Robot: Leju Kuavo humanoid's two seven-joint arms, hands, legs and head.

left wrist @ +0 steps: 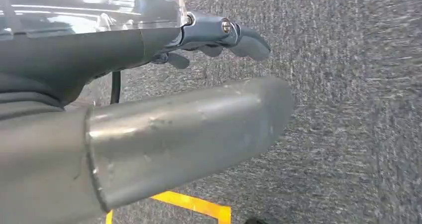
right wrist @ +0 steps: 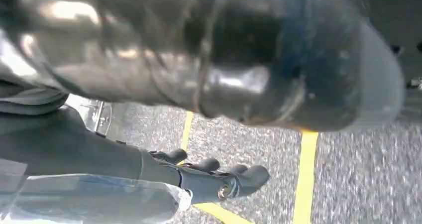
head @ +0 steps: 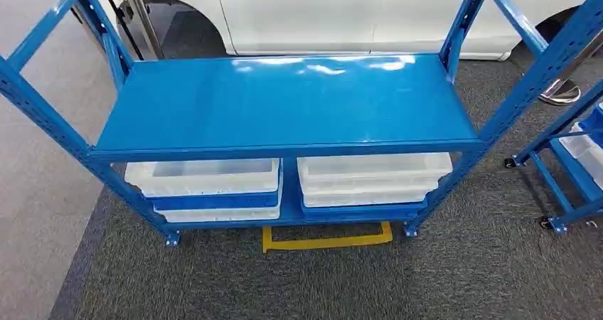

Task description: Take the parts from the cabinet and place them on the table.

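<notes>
Blue cabinet [head: 284, 103] dead ahead, white bins [head: 206, 178] on the lower shelf, parts inside hidden. Left hand [left wrist: 219, 35] and right hand [right wrist: 219, 176] hanging over carpet, fingers loosely apart, holding nothing. Best to crouch first — then reach under the shelf edge.

Thick scuffed grey metal thumb [left wrist: 189, 129] – dark tapered fingers [left wrist: 249, 40], silver pivot screw [left wrist: 226, 26], glossy clear-grey ribbed wrist cover [left wrist: 89, 7], thin black cable [left wrist: 115, 87].

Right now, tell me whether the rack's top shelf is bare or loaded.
Bare: the blue top shelf shows only glare. White bins sit on the level below.
</notes>
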